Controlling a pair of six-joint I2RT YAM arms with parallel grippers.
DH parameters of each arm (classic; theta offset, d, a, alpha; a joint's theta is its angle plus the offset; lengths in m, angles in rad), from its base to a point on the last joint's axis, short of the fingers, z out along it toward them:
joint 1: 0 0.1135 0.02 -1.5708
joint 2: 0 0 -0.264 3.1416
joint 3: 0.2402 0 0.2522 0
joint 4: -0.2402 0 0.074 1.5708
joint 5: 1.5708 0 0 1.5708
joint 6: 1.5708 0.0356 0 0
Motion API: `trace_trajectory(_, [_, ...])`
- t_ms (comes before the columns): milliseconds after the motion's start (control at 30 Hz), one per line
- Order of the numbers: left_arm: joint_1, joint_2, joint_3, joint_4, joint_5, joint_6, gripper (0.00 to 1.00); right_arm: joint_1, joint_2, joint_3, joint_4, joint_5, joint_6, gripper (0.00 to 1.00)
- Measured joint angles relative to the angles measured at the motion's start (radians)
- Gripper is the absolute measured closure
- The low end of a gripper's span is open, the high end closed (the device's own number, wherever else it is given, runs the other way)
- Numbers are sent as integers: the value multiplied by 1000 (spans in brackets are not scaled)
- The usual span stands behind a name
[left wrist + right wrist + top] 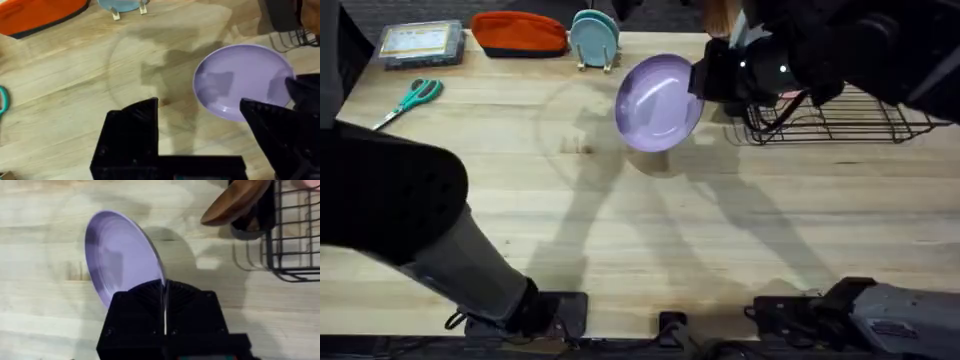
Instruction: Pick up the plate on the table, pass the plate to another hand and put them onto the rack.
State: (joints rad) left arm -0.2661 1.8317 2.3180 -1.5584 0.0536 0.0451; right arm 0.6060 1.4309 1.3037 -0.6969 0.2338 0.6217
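The lavender plate (658,102) hangs tilted above the table (640,230), casting a shadow beneath it. My right gripper (706,80) is shut on its right rim, and the rim runs edge-on between the black fingers (135,305) in the right wrist view, where the plate (117,255) stands nearly upright. The black wire rack (840,115) sits just right of that gripper. My left gripper (200,125) is open, held high over the table, with the plate (240,80) beyond its fingertips and not touching them. The left arm (390,195) shows large and dark at the left.
At the back edge lie an orange pouch (520,32), light blue plates on a small wooden stand (595,40) and a clear box (420,42). Teal scissors (410,98) lie at the back left. A black holder with wooden utensils (235,202) sits by the rack (295,230).
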Motion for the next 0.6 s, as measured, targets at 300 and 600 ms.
trace_trajectory(300, [0, 0, 0, -98, -34, 97, 6, 0, 0, 0, 1, 94, -17, 969])
trace_trajectory(600, [39, -117, -210, -41, -48, 120, 5, 0, 0, 0, 6, 162, -17, 969])
